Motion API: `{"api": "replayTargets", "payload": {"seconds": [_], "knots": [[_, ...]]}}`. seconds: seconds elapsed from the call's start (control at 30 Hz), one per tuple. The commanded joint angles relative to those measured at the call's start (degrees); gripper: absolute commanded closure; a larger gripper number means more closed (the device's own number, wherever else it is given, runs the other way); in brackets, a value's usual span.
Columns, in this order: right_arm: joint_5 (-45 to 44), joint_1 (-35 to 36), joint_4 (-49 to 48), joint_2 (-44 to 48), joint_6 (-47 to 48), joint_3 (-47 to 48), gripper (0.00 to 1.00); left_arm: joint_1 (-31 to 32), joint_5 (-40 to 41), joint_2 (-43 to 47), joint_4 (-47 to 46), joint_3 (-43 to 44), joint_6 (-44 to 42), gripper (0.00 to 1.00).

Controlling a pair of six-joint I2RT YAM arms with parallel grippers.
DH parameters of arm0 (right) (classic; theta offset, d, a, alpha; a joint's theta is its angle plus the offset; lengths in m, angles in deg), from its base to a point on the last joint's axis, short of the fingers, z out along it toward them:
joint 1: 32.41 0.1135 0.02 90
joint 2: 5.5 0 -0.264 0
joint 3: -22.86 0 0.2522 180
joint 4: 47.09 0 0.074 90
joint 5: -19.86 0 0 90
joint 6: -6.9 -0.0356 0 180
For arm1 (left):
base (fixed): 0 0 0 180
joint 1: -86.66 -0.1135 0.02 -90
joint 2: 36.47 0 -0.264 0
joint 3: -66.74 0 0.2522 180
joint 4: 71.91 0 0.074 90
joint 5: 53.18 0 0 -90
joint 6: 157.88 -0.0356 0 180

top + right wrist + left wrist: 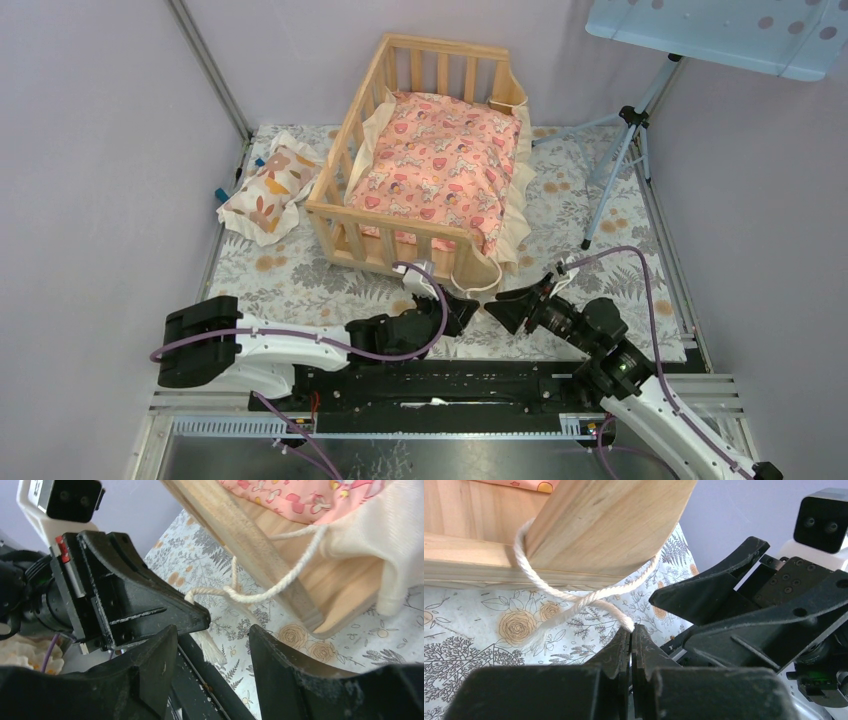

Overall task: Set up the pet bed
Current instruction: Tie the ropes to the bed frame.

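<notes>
The pet bed (pixel 400 240) is a light wooden crib-like frame at the middle of the floral cloth, with a pink cushion (pixel 440 160) lying in it. A cream cord (pixel 480 287) hangs in a loop from its near right corner post (pixel 599 525). My left gripper (pixel 631 630) is shut on that cord (pixel 574 600) just below the post. My right gripper (pixel 212 635) faces it from the right, open, with the cord's frayed tail (pixel 212 652) lying ahead of its fingertips, untouched. In the top view the two grippers (pixel 462 305) (pixel 497 306) nearly meet.
A small leaf-print pillow (pixel 268 190) lies left of the bed. A tripod (pixel 620 150) stands at the back right under a pale panel (pixel 720 35). Walls close in both sides. The black base rail (pixel 450 380) runs along the near edge.
</notes>
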Motion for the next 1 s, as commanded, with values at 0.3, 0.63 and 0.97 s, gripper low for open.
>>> {"api": "replayTargets", "payload": {"seconds": [0.3,0.63,0.97], "knots": [[8.41,-0.09,-8.52,-8.47,8.03,0.51,0.39,-1.01,2.06,2.74,1.99,4.06,4.47,1.0],[9.44,-0.1,-14.78,-16.33,9.6,1.03,0.43,-1.32,0.98,2.04,1.39,4.59,5.04,1.0],[11.25,-0.1,-14.48,-16.21,9.01,1.11,0.55,-1.54,0.84,1.7,0.77,4.52,5.61,1.0]]}}
